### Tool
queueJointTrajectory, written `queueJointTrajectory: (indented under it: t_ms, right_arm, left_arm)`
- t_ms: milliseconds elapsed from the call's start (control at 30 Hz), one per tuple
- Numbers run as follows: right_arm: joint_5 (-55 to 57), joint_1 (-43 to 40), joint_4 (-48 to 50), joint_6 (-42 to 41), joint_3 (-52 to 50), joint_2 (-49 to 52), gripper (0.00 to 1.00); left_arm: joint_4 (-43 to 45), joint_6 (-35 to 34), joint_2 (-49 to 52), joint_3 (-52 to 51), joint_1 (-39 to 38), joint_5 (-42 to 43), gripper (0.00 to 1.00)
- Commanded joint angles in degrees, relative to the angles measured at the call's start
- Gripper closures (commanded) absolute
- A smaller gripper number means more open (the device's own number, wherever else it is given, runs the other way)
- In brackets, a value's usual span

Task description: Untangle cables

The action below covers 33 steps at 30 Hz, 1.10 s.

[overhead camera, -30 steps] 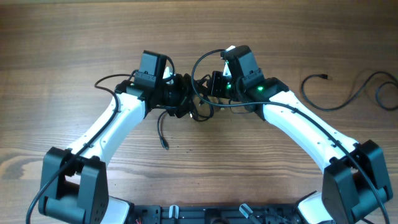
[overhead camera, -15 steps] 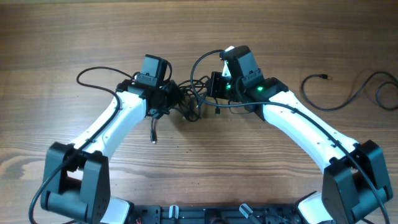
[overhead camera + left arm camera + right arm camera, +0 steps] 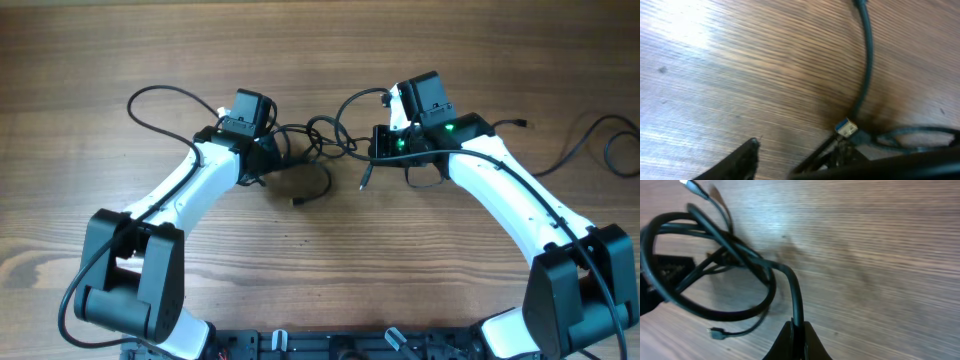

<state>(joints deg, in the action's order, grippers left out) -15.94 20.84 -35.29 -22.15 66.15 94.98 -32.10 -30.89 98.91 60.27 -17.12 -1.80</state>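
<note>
Looking down at the wooden table (image 3: 320, 50), the cables (image 3: 320, 135) sit as a loose knot a bit toward 12 o'clock of centre, strung between both grippers. One more strand (image 3: 560, 155) lies off at 3 o'clock, well apart. The right gripper (image 3: 795, 335) has its fingers pressed together, pinching a cord from the knot. The left gripper (image 3: 790, 157) has its fingers (image 3: 747, 152) spread with a black cable between them, and a little blue-tipped plug (image 3: 846, 128) at their 1 o'clock.
</note>
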Motion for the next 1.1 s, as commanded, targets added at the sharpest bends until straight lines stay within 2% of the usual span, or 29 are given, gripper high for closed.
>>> queueJointTrajectory:
  t_ms: [0,33,67,200,400,500,633,667,700,733,800,833,933,1067]
  right_arm:
    - [1.9,0.1,-0.4,2.9,0.4,-1.4,0.96]
    - [0.2,0.2,-0.1,4.3,0.1,-1.4,0.96]
    - [-0.9,0.5,0.0,4.6,-0.3,-1.4,0.96]
    - [-1.7,0.7,3.0,0.8,-5.2,-1.4,0.95]
    - [-15.2,0.7,11.9,1.2,-13.0,-1.4,0.96]
    - [-16.5,0.7,12.6,1.0,-16.3,-1.4,0.92]
    - [-16.4,0.7,13.3,0.9,-17.0,-1.4,0.92]
    - [-15.1,0.7,13.4,0.7,-17.0,-1.4,0.92]
    - [-12.9,0.7,13.4,-0.6,-17.0,-1.4,0.92]
    - [-11.4,0.7,13.2,-1.0,-17.1,-1.4,0.95]
    - [-10.6,0.7,13.2,-1.0,-17.1,-1.4,0.96]
    - [-10.6,0.7,13.3,-0.9,-17.1,-1.4,0.96]
    - [-10.6,0.7,13.6,-1.0,-17.1,-1.4,0.96]
    - [-10.6,0.7,13.7,-0.9,-17.1,-1.4,0.96]
  left_arm:
    - [0.2,5.2,-3.6,0.8,0.5,2.2,0.71]
    - [0.2,5.7,-5.2,1.2,0.5,2.3,0.91]
    - [0.4,6.6,-6.5,1.4,0.5,2.5,0.96]
    - [-0.9,9.7,-8.7,1.4,0.5,7.4,0.96]
    - [-1.7,11.2,-5.3,0.9,0.5,7.3,0.96]
    - [-1.9,11.2,-5.1,0.9,0.5,7.4,0.89]
    - [-1.6,11.0,-5.1,0.9,0.5,14.4,0.81]
    - [-1.7,11.0,-5.1,0.9,0.6,14.4,0.70]
    - [-1.8,11.0,-5.2,0.9,0.7,14.4,0.47]
    - [-1.8,11.0,-5.3,0.9,0.6,14.5,0.53]
    - [-1.8,11.0,-7.8,0.9,0.6,17.3,0.79]
    - [-1.8,11.0,-9.6,0.9,0.6,17.5,0.84]
    - [-1.0,10.6,-13.8,0.9,0.6,17.4,0.81]
    - [6.6,4.5,-13.8,0.9,0.7,16.1,0.79]
